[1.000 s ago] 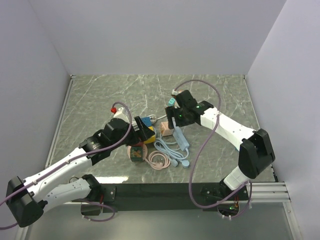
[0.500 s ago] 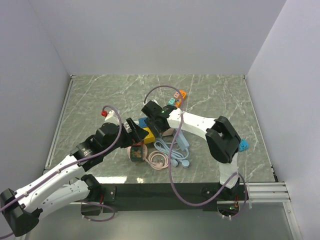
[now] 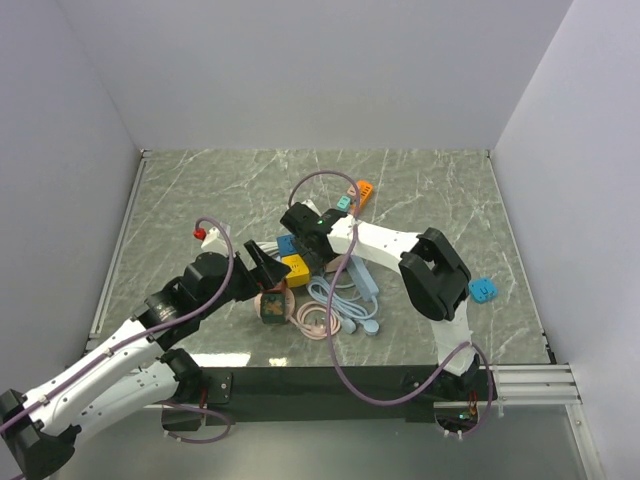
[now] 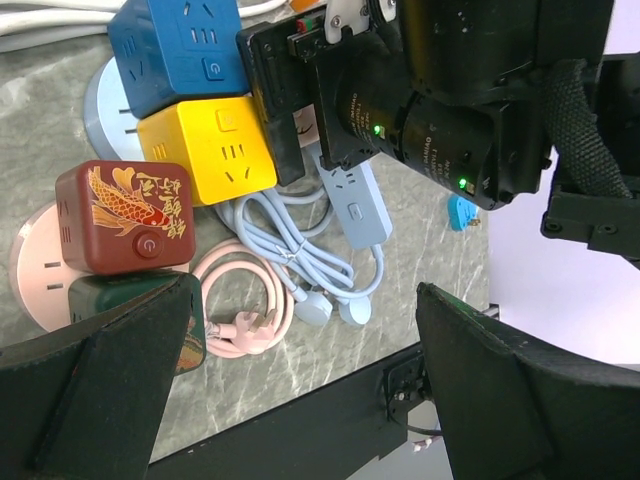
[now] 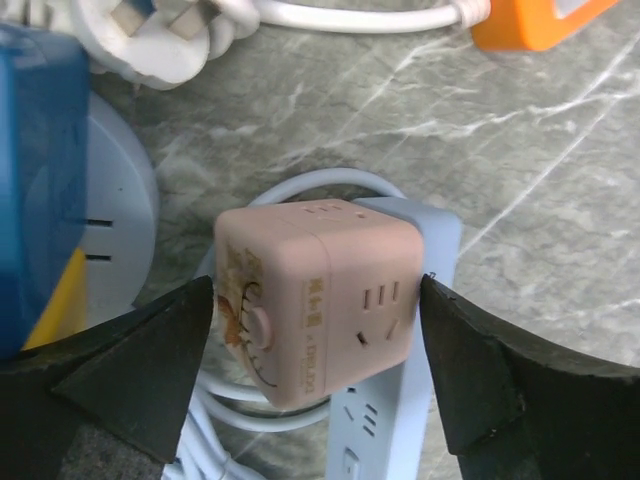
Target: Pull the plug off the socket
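A pink cube socket (image 5: 315, 300) sits plugged on a light blue power strip (image 5: 400, 440). My right gripper (image 5: 318, 290) is open with one jaw on each side of the cube. The left jaw stands a little off it and the right jaw's tip is at its edge. In the top view the right gripper (image 3: 318, 250) hangs over the cluster of sockets and hides the cube. My left gripper (image 4: 305, 330) is open wide and empty above a coiled pink cord (image 4: 245, 320). It sits just left of the cluster in the top view (image 3: 268, 272).
A blue cube (image 4: 185, 50), a yellow cube (image 4: 215, 145) and a dark red goldfish cube (image 4: 125, 215) crowd beside the strip. A white plug (image 5: 165, 35) and an orange adapter (image 5: 530, 25) lie behind. A small blue piece (image 3: 482, 290) lies far right.
My right arm has swung left and down over the sockets, and its jaws now flank the pink cube. My left gripper has drawn back a little toward the near left.
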You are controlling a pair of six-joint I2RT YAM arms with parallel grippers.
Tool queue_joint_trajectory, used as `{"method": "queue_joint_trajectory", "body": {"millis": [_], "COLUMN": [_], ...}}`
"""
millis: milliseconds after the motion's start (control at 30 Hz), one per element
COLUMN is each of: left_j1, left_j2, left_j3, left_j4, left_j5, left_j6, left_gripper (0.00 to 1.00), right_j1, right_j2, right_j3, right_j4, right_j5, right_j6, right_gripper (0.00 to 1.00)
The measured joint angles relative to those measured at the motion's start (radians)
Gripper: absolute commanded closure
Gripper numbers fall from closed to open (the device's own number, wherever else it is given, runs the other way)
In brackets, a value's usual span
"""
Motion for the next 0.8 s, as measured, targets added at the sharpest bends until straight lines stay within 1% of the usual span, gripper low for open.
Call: {"method": "queue_joint_trajectory", "body": {"millis": [33, 100, 133, 200, 233, 300, 333, 400, 467, 600, 700, 800], "left_j1": [0.0, 0.0, 0.0, 0.0, 0.0, 0.0, 0.0, 0.0, 0.0, 0.0, 0.0, 0.0], "left_j2": [0.003, 0.013, 0.022, 0.034, 0.04, 0.046, 0.046, 0.046, 0.046, 0.06, 0.101, 0.165], "left_j3": [0.0, 0.0, 0.0, 0.0, 0.0, 0.0, 0.0, 0.0, 0.0, 0.0, 0.0, 0.006], "left_j4": [0.001, 0.003, 0.003, 0.003, 0.002, 0.002, 0.002, 0.003, 0.004, 0.02, 0.042, 0.057], "left_j5": [0.0, 0.001, 0.002, 0.003, 0.004, 0.005, 0.006, 0.009, 0.013, 0.032, 0.051, 0.073], "left_j6": [0.0, 0.0, 0.0, 0.0, 0.0, 0.001, 0.001, 0.002, 0.003, 0.005, 0.013, 0.026], "left_gripper": [0.0, 0.01, 0.01, 0.01, 0.01, 0.01, 0.0, 0.01, 0.01, 0.01, 0.01, 0.01], "right_j1": [-0.005, -0.01, -0.011, -0.018, -0.024, -0.043, -0.058, -0.103, -0.161, -0.294, -0.386, -0.48], "right_j2": [0.0, 0.003, 0.004, 0.008, 0.008, 0.004, -0.001, -0.027, -0.061, -0.103, -0.135, -0.193], "right_j3": [0.0, 0.0, 0.005, 0.021, 0.028, 0.034, 0.034, 0.021, -0.003, -0.035, -0.074, -0.163], "right_j4": [0.002, 0.005, 0.006, 0.005, 0.006, 0.002, 0.005, 0.006, 0.02, 0.031, 0.045, 0.094], "right_j5": [-0.012, -0.024, -0.027, -0.039, -0.05, -0.087, -0.113, -0.193, -0.288, -0.422, -0.543, -0.688], "right_j6": [0.0, -0.005, -0.007, -0.006, -0.003, 0.01, 0.019, 0.048, 0.078, 0.131, 0.181, 0.25], "right_gripper": [0.17, 0.24, 0.33, 0.44, 0.59, 0.75, 0.89, 0.99, 1.0, 1.0, 1.0, 1.0]}}
